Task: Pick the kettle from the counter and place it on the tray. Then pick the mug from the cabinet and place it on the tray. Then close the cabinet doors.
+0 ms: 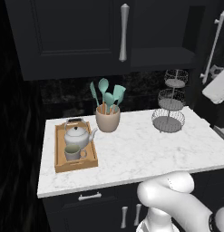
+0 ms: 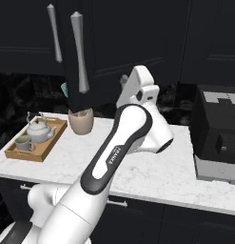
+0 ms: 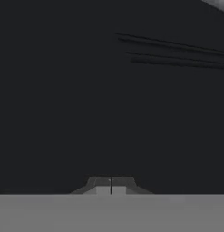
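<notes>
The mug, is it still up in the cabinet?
No, the mug sits on the tray, just in front of the kettle.

One piece of lettering is being shown: in the right base view, small light capitals are being carried along the white forearm link of the robot arm (image 2: 120, 145), running lengthwise on its black trim. The word is being read as "FRANKA", with a second, smaller line beneath it that is being rendered too fine to be made out. No other text, label, number or sign is being displayed legibly on anything else.
</notes>
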{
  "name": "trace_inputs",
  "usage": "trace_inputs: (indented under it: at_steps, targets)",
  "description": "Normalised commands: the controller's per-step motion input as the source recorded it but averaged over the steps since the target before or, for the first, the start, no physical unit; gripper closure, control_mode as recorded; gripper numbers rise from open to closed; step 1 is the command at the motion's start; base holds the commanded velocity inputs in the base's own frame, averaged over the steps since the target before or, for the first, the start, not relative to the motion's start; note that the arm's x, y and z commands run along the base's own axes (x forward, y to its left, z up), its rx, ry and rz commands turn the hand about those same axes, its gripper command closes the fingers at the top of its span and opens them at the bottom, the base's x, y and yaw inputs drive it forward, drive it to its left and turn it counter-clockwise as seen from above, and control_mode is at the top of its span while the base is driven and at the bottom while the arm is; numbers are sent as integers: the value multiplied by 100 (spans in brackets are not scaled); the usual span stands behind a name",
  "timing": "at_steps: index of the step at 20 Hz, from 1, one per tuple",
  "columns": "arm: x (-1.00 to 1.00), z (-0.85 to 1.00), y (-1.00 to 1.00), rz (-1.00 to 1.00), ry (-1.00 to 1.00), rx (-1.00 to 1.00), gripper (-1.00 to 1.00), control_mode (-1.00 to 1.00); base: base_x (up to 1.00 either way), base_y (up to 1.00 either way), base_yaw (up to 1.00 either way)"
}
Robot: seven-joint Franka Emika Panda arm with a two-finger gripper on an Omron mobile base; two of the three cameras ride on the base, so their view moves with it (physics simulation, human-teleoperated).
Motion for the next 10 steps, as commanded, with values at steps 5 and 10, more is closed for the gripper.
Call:
trace_inputs:
  at_steps: [5, 10]
  targets:
    - [23, 11, 52, 0, 18, -11, 100, -100, 0, 0, 0]
    - [27, 0, 55, -7, 10, -10, 100, -100, 0, 0, 0]
